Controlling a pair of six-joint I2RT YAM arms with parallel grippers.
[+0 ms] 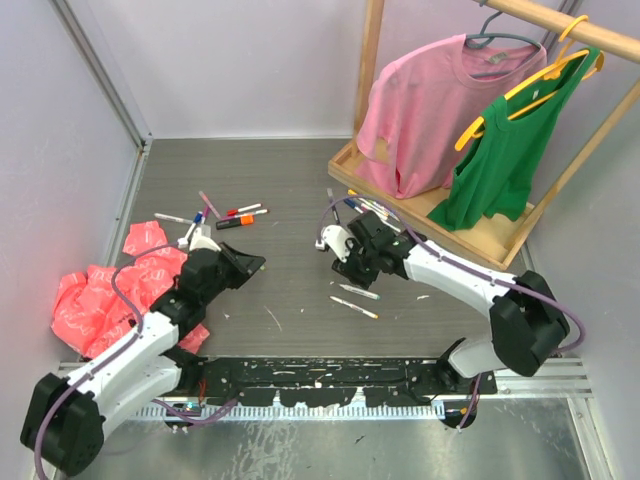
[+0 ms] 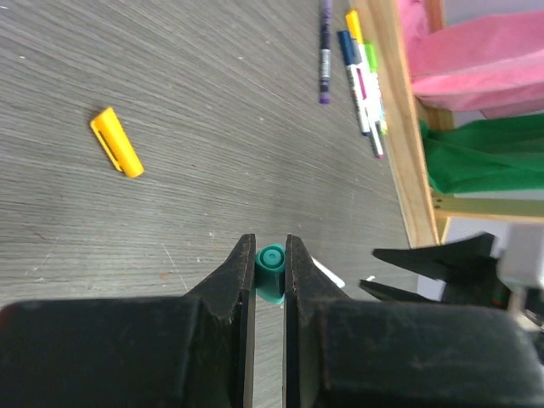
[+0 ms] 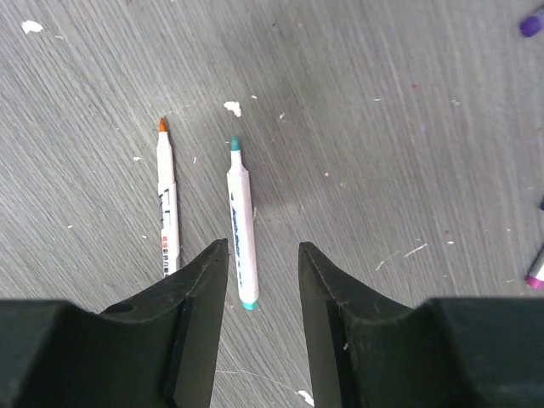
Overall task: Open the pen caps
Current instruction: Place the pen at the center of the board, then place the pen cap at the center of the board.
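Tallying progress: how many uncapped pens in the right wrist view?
2: the orange-tipped pen partly behind one finger of the right gripper, the teal-tipped pen in its open gap. More may lie off-frame.

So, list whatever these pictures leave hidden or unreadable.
Top view: teal cap, covered by the left gripper holding it.
Right wrist view: orange-tipped pen, back end behind the right gripper finger.
Right wrist view: print on the teal-tipped pen, too small to read.
Left wrist view: purple pen, cut off by the top edge.
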